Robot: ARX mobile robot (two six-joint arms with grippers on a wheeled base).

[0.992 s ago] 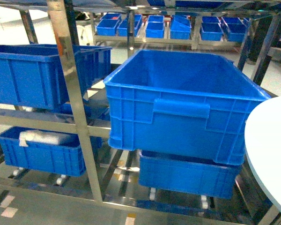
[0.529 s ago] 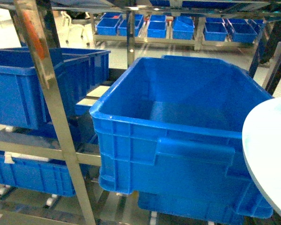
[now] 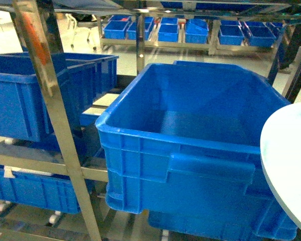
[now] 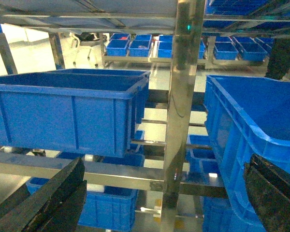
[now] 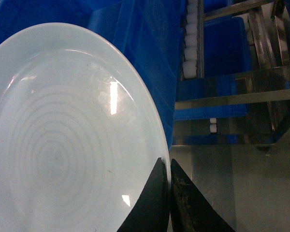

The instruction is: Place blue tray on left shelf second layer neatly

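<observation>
The blue tray, pale and glossy, juts in at the right edge of the head view, beside a big dark-blue crate. It fills the left of the right wrist view as a round dish, and my right gripper is shut on its rim. The left shelf's steel crossbar carries another dark-blue crate on the tier above it. My left gripper is open, its dark fingers spread wide in front of the steel post with nothing between them. Neither gripper shows in the head view.
A slanted steel post stands between the two crates. More dark-blue crates sit on the tier below. A distant rack of small blue bins runs along the back. Grey floor lies under the tray.
The head view has closed in on the rack: the middle crate looms larger and the steel post has slid left. The tray stays at the right edge, still held.
</observation>
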